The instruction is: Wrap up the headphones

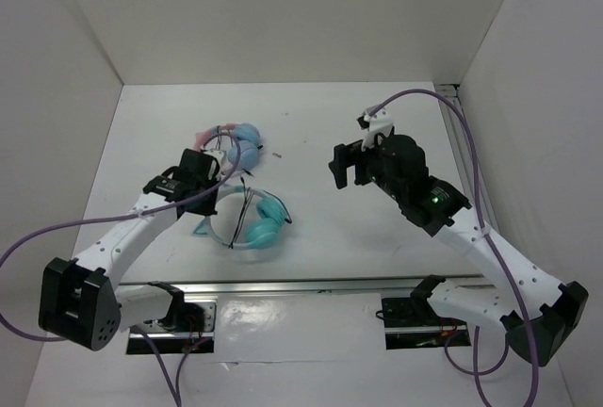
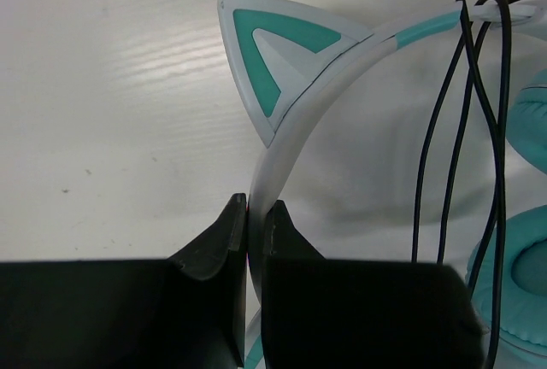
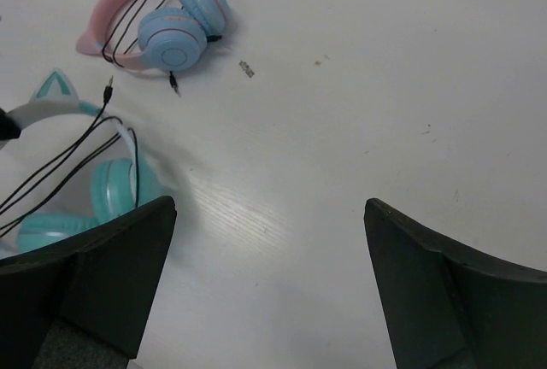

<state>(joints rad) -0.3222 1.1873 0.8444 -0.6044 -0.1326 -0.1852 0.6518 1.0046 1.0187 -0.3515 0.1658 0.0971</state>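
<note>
the teal ear cups [image 2: 523, 275] run off the left wrist view's right edge. the white headband [image 2: 295, 125] goes out of sight inside the left gripper [image 2: 255, 212]. a finger [image 3: 102, 266] of the right gripper [image 3: 269, 205] hides part of the teal headphones [image 3: 111, 185]. one tiny speck [image 3: 247, 68] is too small to tell.

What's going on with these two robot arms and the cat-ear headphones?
The left gripper is pinching the white headband of the teal headphones, whose black cable lies looped over the band. The right gripper hangs open above the table, holding nothing. A second, pink pair lies farther back, untouched.
</note>
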